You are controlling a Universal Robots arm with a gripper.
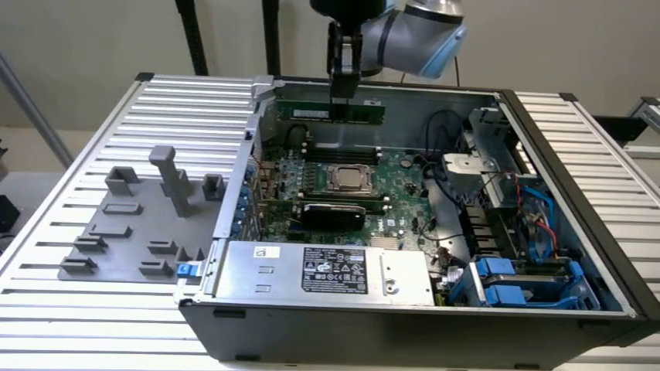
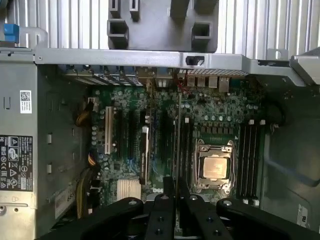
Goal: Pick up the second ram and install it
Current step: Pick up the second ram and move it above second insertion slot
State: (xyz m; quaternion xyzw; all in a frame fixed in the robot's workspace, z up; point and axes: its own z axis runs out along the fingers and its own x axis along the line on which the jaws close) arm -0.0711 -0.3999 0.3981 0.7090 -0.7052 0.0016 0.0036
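Slatted bench (image 1: pixel 185 100), open computer case (image 1: pixel 413 332): second ram (image 1: pixel 304 110), judged light, stiff and fragile, is pinched at its mid-length upper edge by gripper (image 1: pixel 341 97) fingers clenched on it, seemingly above slots (image 1: pixel 345 145).

Exterior view: mounted high and set back, looking obliquely down over the power supply (image 1: pixel 324 270) into the whole open case (image 1: pixel 413 328). Wrist view: close in, facing straight down past my gripper (image 2: pixel 175 186). Both views share the motherboard (image 1: pixel 397 182), CPU (image 2: pixel 215 167) and gray fixture (image 1: pixel 124 232).

2 rams (image 1: pixel 305 112), 1 CPU (image 1: pixel 351 178)
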